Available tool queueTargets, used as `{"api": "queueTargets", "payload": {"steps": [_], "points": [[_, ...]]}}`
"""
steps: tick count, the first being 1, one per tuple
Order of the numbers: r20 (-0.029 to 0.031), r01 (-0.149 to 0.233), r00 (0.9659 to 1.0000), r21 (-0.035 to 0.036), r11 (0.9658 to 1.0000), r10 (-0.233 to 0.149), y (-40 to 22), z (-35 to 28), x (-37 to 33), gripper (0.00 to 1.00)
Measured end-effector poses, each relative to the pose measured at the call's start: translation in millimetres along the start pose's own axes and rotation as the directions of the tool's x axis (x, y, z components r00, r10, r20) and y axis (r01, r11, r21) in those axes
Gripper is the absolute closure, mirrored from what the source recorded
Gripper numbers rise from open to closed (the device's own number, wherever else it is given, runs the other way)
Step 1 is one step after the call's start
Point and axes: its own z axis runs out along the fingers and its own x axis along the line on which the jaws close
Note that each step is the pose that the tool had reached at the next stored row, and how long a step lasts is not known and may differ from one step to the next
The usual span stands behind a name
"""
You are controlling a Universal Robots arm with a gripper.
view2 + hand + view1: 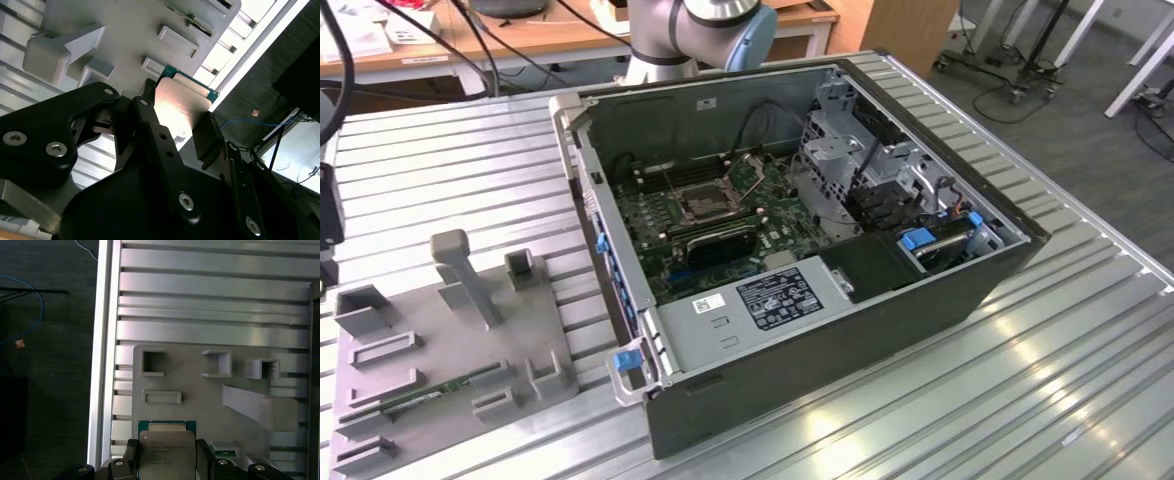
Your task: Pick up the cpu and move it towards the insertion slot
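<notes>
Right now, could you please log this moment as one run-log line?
gripper: shut on cpu | cpu: over tray | slot: on motherboard in open case

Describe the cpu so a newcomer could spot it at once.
Find the grey tray on the slatted table. Over it, the gripper is shut on the cpu, a square chip. Its silvery top and green rim set it apart from the long thin memory stick.

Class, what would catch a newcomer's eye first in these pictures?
The open computer case dominates the exterior view, its green motherboard and the insertion slot exposed. In both wrist views the gripper clasps the cpu over the grey tray.
</notes>
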Motion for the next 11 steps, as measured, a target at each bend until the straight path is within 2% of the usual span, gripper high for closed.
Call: {"api": "queueTargets", "payload": {"steps": [11], "points": [[0.0001, 0.0, 1.0, 0.0, 1.0, 0.0, 0.6, -22.4, 0.0, 0.45]]}}
